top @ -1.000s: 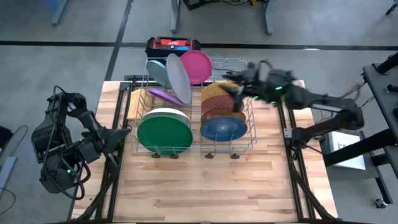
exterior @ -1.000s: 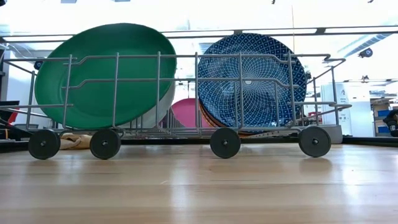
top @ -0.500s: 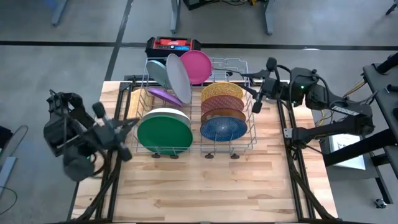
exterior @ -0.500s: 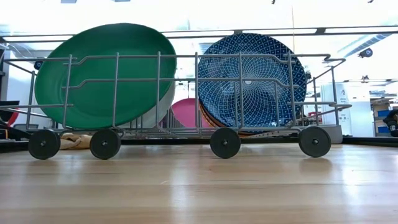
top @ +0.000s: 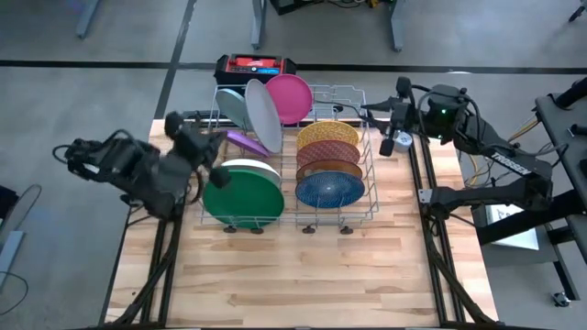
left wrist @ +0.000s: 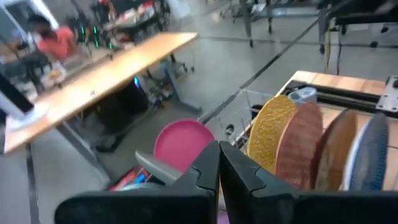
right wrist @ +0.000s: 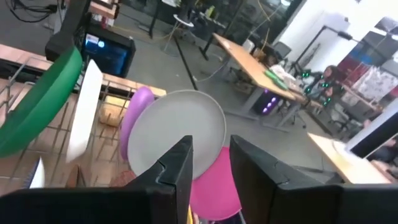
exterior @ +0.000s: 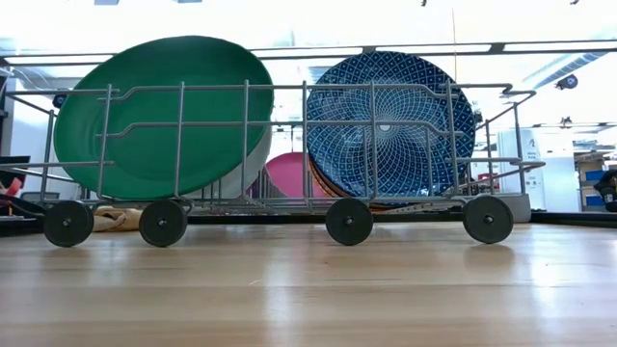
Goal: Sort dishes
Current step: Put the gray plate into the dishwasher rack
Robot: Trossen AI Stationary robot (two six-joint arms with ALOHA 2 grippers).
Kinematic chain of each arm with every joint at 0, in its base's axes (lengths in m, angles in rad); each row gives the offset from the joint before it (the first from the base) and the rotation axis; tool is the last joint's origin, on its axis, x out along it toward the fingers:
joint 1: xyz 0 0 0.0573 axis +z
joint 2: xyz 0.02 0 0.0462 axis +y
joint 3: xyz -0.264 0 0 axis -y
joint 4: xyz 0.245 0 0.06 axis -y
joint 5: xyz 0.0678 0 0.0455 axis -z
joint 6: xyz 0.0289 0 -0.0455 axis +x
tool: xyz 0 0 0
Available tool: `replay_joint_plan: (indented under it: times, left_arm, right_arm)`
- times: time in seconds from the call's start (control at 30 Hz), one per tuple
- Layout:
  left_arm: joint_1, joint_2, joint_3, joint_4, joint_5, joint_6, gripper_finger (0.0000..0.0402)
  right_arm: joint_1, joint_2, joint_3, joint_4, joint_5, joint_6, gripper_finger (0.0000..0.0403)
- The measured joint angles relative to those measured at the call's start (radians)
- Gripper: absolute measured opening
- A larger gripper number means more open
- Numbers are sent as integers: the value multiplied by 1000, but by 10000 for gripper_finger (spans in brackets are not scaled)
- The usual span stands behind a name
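Note:
The dishes stand on edge in a silver wire rack [top: 371,183]. Its left half holds the green plate [top: 243,197], the white plate [top: 243,167], the purple plate [top: 240,142], the grey plate [top: 264,117] and the pink plate [top: 290,97]. Its right half holds the yellow plate [top: 327,135], the maroon plate [top: 327,153], the brown plate [top: 328,170] and the blue plate [top: 328,190]. My left gripper [top: 213,147] [left wrist: 219,165] is shut, raised at the rack's left side. My right gripper [top: 374,115] [right wrist: 210,162] is open, beside the rack's far right corner.
A red and black box [top: 255,66] sits behind the rack at the table's far edge. A tan object [top: 200,151] lies left of the rack. Bare tabletop [top: 303,275] stretches in front of the rack. Desks and seated people show in the room beyond.
My right gripper has drawn back from above the yellow and maroon plates toward the table's right edge, off the rack. My left gripper has risen from the table's left edge and swung toward the far edge, up to the rack's left side. The plates have stayed put.

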Motion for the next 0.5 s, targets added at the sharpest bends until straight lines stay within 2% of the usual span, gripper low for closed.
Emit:
replay_joint_plan:
  times: [0.1, 0.33, 0.5]
  left_arm:
    - [140, 3, 11, 30, 125, 17, 0]
    - [543, 18, 13, 113, 513, -14, 0]
    - [800, 67, 25, 166, 795, 23, 0]
  right_arm:
    - [-4, 1, -10, 1, -2, 5, 92]
    - [-4, 10, -28, 2, -2, 30, 99]
    - [-5, 8, -38, -15, -2, 32, 109]
